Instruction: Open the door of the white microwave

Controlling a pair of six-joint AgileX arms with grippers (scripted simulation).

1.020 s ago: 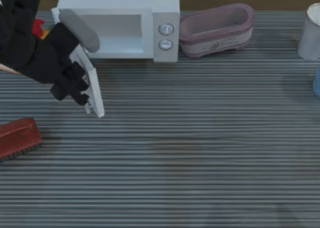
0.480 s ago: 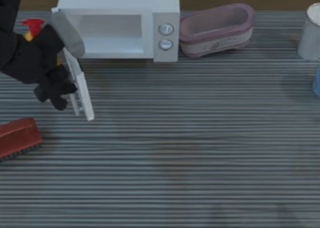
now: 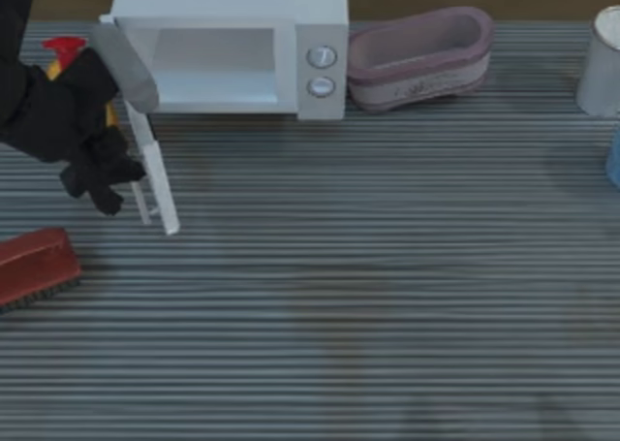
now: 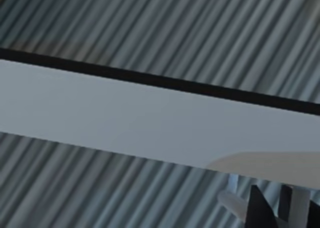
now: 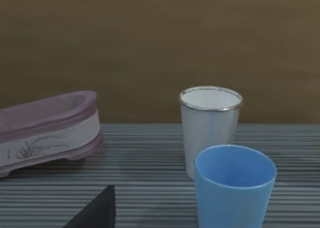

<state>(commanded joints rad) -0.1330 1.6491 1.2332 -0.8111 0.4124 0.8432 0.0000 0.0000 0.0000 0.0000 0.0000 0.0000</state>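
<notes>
The white microwave (image 3: 232, 44) is seen at the back of the striped surface (image 3: 387, 296), toward the left in the top view, with its pale cavity exposed and two round knobs on the panel at its right. The door (image 3: 155, 174) is swung wide out from the hinge at the cabinet's left front corner, so that it is seen nearly edge-on, reaching forward over the surface. The left gripper (image 3: 124, 184) is placed against the door's left side near its free end, at the handle; its fingers are closed around the handle bar, as far as the top view shows. In the left wrist view the door's white panel (image 4: 150, 123) is seen close up, crossing the whole picture, with dark fingertips (image 4: 262, 210) beside a pale bar. A pink-grey tub (image 3: 421, 58) is set just beside the microwave's right side. A red brush (image 3: 34, 267) lies near the left edge, well in front of the microwave. A white cup (image 5: 210, 125) and a blue cup (image 5: 235, 185) stand close together at the right edge. The right gripper is not shown in the top view.
</notes>
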